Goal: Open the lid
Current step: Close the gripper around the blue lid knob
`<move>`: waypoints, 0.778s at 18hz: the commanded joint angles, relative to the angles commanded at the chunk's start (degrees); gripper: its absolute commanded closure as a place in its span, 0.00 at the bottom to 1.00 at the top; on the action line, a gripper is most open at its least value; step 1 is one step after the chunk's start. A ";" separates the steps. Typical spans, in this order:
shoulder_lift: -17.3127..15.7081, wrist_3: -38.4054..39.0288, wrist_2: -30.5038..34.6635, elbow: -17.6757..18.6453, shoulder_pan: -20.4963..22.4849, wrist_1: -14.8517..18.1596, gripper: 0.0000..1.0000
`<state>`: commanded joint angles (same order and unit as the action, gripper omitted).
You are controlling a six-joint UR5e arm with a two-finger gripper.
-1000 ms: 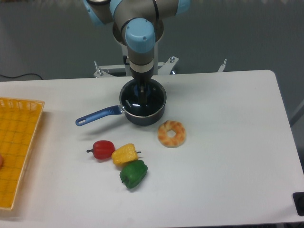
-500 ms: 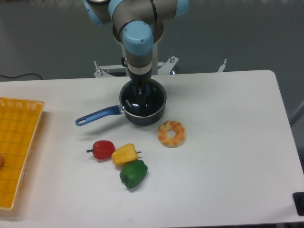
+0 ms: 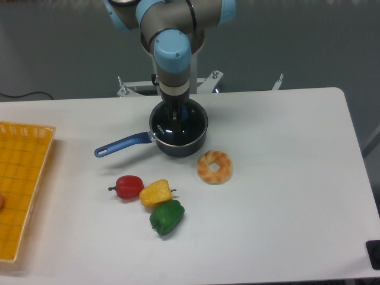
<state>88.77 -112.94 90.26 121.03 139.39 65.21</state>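
The dark blue saucepan (image 3: 178, 142) stands at the back middle of the table, its long blue handle (image 3: 122, 144) pointing left. The lid (image 3: 193, 127) lies flat on it, a clear glass disc with a thin metal rim. My gripper (image 3: 177, 116) comes straight down from the arm onto the lid's middle. Its dark fingers stand right at the blue knob (image 3: 184, 111), which shows only partly beside them. Against the dark pan I cannot make out the gap between the fingers or whether they press on the knob.
A ring-shaped pastry (image 3: 214, 167) lies just right of and in front of the pan. A red pepper (image 3: 128, 186), a yellow pepper (image 3: 155, 192) and a green pepper (image 3: 167, 217) lie in front. A yellow basket (image 3: 21, 178) sits at the left edge.
The arm's wrist has come down a little over the saucepan, bringing the fingers lower onto the lid's knob. The lid and the pan have not moved.
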 joint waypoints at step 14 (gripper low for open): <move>-1.05 -2.37 -0.44 0.17 0.00 0.18 0.04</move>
<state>87.71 -115.31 89.82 121.20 139.39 65.39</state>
